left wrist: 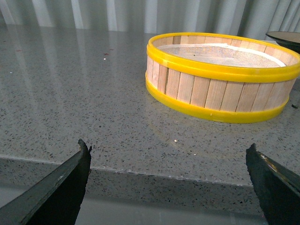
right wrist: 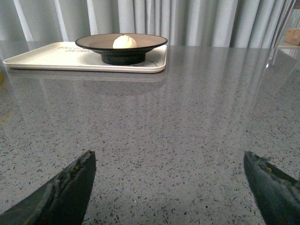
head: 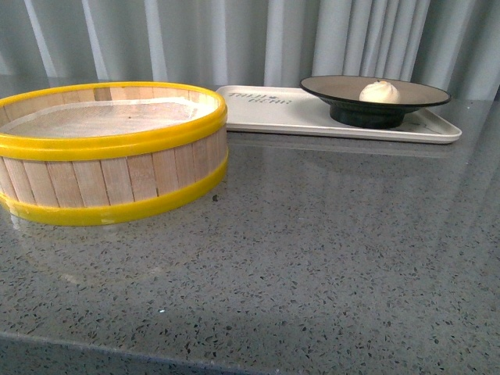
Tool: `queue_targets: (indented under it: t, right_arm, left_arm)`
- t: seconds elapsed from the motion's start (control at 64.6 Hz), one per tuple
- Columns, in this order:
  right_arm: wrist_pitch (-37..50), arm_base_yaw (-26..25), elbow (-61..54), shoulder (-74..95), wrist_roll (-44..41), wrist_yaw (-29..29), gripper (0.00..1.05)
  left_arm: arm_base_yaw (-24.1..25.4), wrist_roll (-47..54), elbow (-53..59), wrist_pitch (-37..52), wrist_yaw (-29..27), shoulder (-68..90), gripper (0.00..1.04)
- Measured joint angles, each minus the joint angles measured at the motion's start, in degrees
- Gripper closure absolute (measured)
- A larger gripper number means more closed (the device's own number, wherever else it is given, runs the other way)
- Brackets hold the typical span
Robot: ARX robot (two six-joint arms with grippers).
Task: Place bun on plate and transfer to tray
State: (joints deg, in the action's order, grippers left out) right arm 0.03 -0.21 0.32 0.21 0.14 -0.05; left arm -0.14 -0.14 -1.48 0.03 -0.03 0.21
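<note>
The white bun (head: 380, 91) sits on the black-rimmed plate (head: 336, 87), which stands on the right part of the cream tray (head: 273, 109) at the back of the counter. In the right wrist view the bun (right wrist: 124, 41), plate (right wrist: 93, 42) and tray (right wrist: 47, 56) lie far ahead. My right gripper (right wrist: 168, 164) is open and empty, low over the bare counter, well short of the tray. My left gripper (left wrist: 168, 157) is open and empty at the counter's front edge. A sliver of the plate's rim (left wrist: 286, 36) shows in the left wrist view. Neither arm shows in the front view.
A yellow-rimmed wooden steamer basket (head: 109, 152) with a white liner stands at the left, beside the tray; it also shows in the left wrist view (left wrist: 220, 77). Grey speckled counter (head: 312, 258) spreads in front. Grey curtains (head: 250, 39) hang behind.
</note>
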Motion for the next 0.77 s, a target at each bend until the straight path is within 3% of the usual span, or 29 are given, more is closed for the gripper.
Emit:
queue_targets:
  t: [0.775]
  right_arm:
    - [0.0, 0.0, 0.0, 0.0, 0.0, 0.0, 0.08]
  left_arm:
    - [0.0, 0.0, 0.0, 0.0, 0.0, 0.0, 0.07]
